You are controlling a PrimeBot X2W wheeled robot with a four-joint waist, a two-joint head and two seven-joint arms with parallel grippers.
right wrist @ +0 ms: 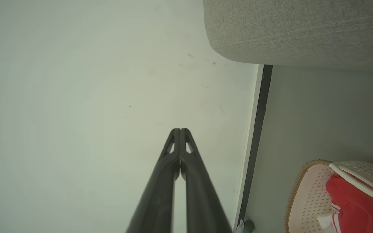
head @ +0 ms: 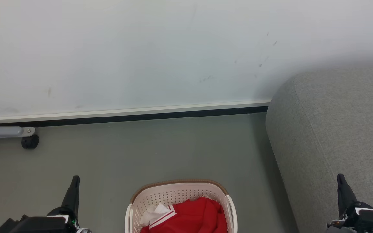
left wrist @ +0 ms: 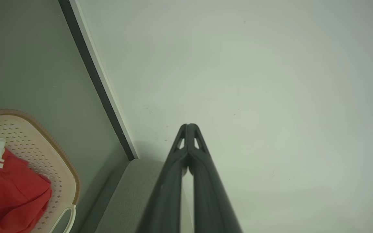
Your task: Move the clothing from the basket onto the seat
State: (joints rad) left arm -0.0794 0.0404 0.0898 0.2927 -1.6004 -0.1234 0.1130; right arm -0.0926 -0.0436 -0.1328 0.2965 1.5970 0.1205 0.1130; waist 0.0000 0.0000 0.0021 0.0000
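The cream-white perforated basket (head: 173, 194) with a brown rim stands on the floor at the bottom centre of the head view. Red clothing (head: 196, 215) with white striped trim and white lining lies bunched inside it. The grey woven seat (head: 332, 129) fills the right side, its rounded corner beside the basket. My left gripper (head: 75, 180) is at the lower left, shut with nothing in it, well left of the basket. My right gripper (head: 341, 178) is at the lower right over the seat, shut and holding nothing. The left wrist view shows the basket (left wrist: 44, 161) and clothing (left wrist: 8, 191); the right wrist view shows the basket (right wrist: 306, 197) and clothing (right wrist: 355, 204).
A pale wall (head: 141, 48) with a white and black skirting strip (head: 128, 115) runs behind the grey floor (head: 141, 149). A grey metal leg with a black caster (head: 30, 141) stands at the far left by the wall.
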